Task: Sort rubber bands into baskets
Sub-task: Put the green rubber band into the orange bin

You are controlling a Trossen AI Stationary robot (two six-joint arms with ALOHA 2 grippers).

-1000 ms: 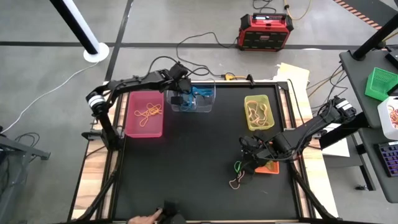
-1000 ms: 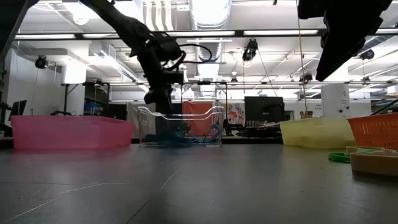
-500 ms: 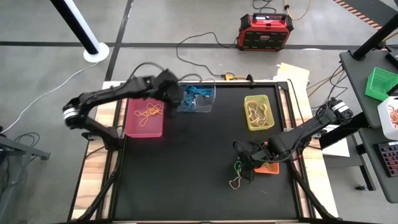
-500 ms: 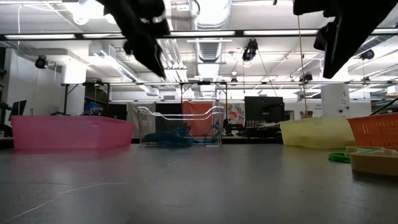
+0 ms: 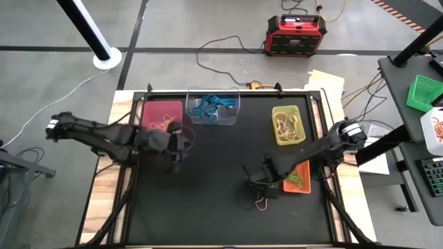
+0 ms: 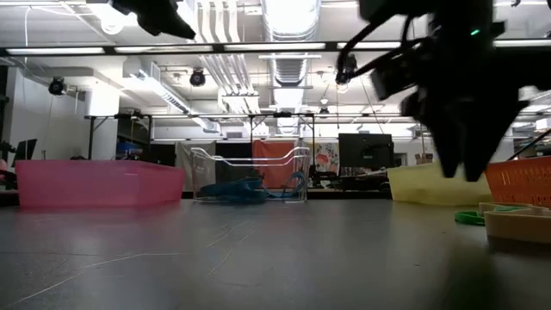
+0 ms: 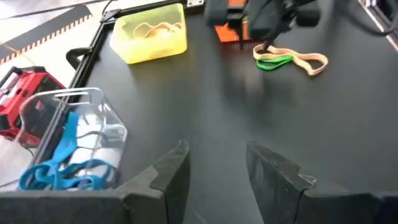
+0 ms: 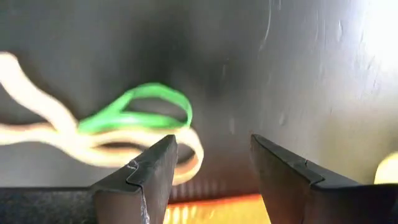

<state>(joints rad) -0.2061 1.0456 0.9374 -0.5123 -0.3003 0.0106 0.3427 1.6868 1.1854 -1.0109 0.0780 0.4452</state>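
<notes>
A green rubber band (image 8: pixel 138 109) and a tan one (image 8: pixel 74 148) lie together on the black table, near the orange basket (image 5: pixel 299 181). My right gripper (image 8: pixel 211 158) hangs open just above them, touching neither; it also shows in the high view (image 5: pixel 257 185). My left gripper (image 7: pixel 217 168) is open and empty above the table, in front of the pink basket (image 5: pixel 160 116), which holds orange-yellow bands. The clear basket (image 5: pixel 214 107) holds blue bands. The yellow-green basket (image 5: pixel 287 124) holds tan bands.
A red-black power box (image 5: pixel 294 34) stands on the floor beyond the table. A bright green crate (image 5: pixel 423 91) sits on a side desk at the right. The table's middle and near part (image 5: pixel 208 207) show bare black surface.
My left gripper has drawn out of the clear basket, risen, and swung toward the table's near-left, in front of the pink basket; the blue bands stay in the clear basket. My right gripper has moved toward the table's left and lowered over the green and tan bands.
</notes>
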